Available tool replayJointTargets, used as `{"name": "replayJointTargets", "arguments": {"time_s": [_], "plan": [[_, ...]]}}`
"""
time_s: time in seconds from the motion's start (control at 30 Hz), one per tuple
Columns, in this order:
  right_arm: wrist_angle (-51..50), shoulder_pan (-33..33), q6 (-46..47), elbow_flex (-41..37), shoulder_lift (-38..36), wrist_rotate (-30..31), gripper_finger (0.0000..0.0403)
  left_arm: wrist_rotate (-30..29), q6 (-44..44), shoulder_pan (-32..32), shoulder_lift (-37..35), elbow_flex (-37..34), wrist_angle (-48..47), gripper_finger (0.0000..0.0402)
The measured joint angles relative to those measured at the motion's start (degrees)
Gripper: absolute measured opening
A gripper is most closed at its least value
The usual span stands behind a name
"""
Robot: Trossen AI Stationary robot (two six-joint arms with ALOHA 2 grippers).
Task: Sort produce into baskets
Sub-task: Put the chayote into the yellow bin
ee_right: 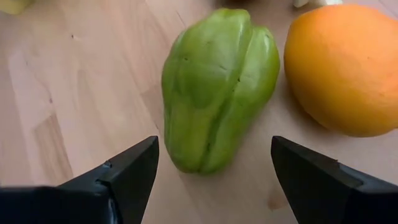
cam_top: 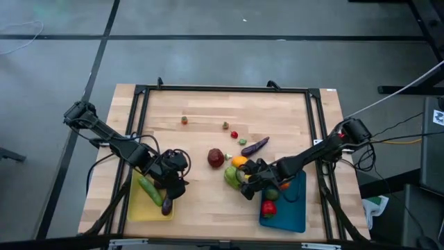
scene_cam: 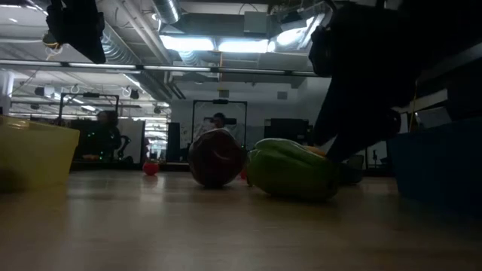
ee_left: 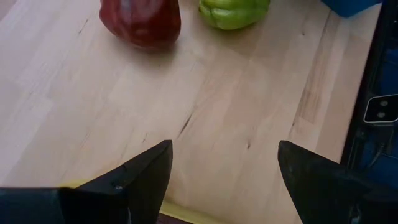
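The right gripper [cam_top: 244, 187] hovers with its fingers spread wide and empty just beside the green pepper [cam_top: 232, 176], which lies on the tabletop near the blue basket [cam_top: 295, 215] beside an orange [cam_top: 239, 162]. The left gripper [cam_top: 175, 186], also parted and holding nothing, sits at the yellow basket [cam_top: 139, 207], which holds a cucumber [cam_top: 147, 187] and an eggplant [cam_top: 166, 205]. A dark red pepper [cam_top: 216, 157] lies mid-table.

Bare wood [ee_left: 224, 124] between left hand [ee_left: 224, 171] and dark red pepper [ee_left: 142, 22]
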Motion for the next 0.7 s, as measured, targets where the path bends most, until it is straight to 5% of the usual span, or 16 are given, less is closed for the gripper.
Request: {"name": "replayJointTargets", "arguments": {"time_s": [0.7], "plan": [[-4.1,0.7,3.8,0.0,0.1,-8.8,0.0307,-0.4,0.0,0.0,0.0,0.0,0.0,0.0285]]}}
